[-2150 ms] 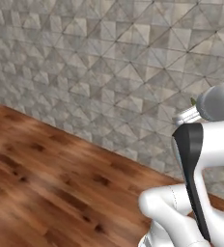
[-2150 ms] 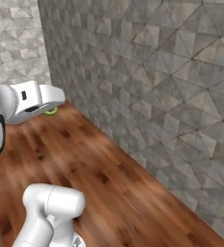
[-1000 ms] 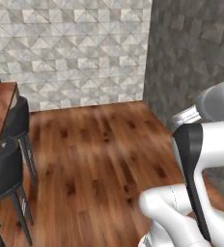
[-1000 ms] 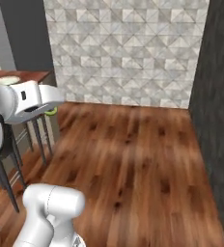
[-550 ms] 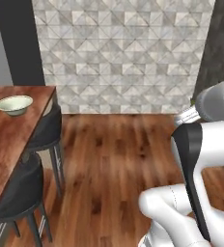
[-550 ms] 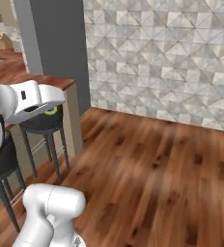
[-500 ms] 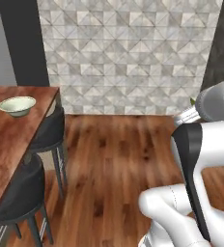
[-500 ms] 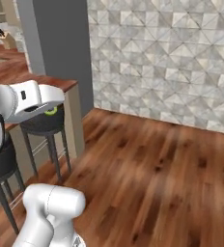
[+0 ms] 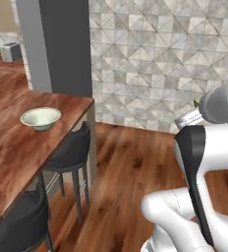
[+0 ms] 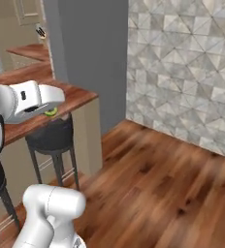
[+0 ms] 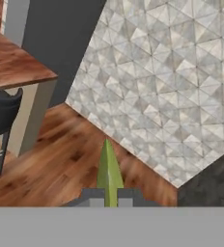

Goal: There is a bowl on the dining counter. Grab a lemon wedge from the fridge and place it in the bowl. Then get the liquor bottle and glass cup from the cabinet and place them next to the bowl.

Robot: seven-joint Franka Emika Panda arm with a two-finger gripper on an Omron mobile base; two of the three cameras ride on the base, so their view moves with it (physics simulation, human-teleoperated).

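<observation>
lemon wedge (image 11: pixel 108 166) clamped in gripper (image 11: pixel 108 197) | bowl (image 9: pixel 41 118) nearer than before

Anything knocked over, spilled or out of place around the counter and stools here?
Nothing stands out. The bowl sits upright on the dining counter, apparently empty. The stools stand tucked under its edge. The gripper is shut on the lemon wedge, well short of the bowl.

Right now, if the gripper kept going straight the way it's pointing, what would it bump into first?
Probably the tiled wall. The gripper, shut on the lemon wedge, points past the corner of the counter and over the wood floor. Nothing seems nearer, though depth is hard to judge.
</observation>
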